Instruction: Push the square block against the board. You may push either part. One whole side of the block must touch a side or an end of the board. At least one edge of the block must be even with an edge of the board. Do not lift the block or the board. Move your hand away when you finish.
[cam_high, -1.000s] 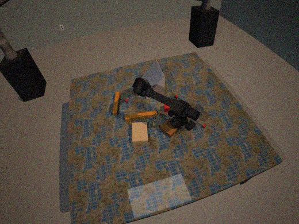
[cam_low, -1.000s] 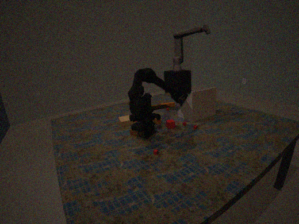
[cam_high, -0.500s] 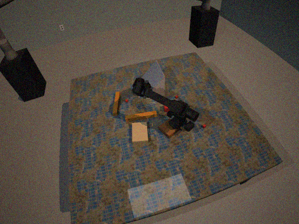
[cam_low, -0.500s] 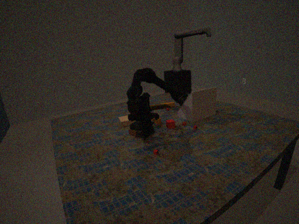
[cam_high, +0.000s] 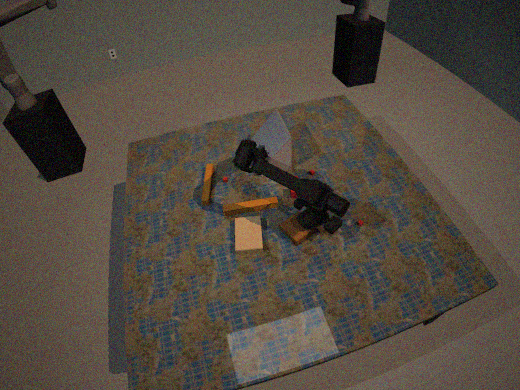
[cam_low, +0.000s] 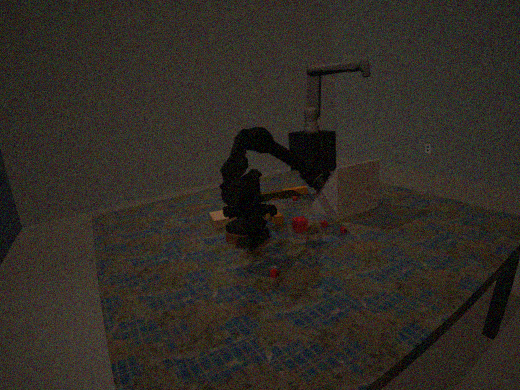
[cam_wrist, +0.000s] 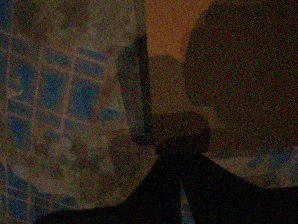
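The square block (cam_high: 293, 230) (cam_low: 232, 236) (cam_wrist: 165, 30) is orange-brown, lies flat and is partly in shadow under my hand. The board (cam_high: 248, 235) (cam_low: 217, 216) is a pale cream slab, lying flat to the left of the block in the top view. A gap separates them, and the block is turned at an angle to the board. My gripper (cam_high: 311, 226) (cam_low: 250, 244) (cam_wrist: 175, 148) is shut and points down, low at the block's edge. The wrist view shows the fingertips close to a corner of the block; I cannot tell if they touch it.
One orange bar (cam_high: 250, 206) lies just behind the board, and another orange bar (cam_high: 207, 185) stands farther left. A pale panel (cam_high: 272, 137) (cam_low: 357, 187) stands at the back. Small red objects are scattered around, including a larger red one (cam_low: 300, 224) and one on the right (cam_high: 360, 223).
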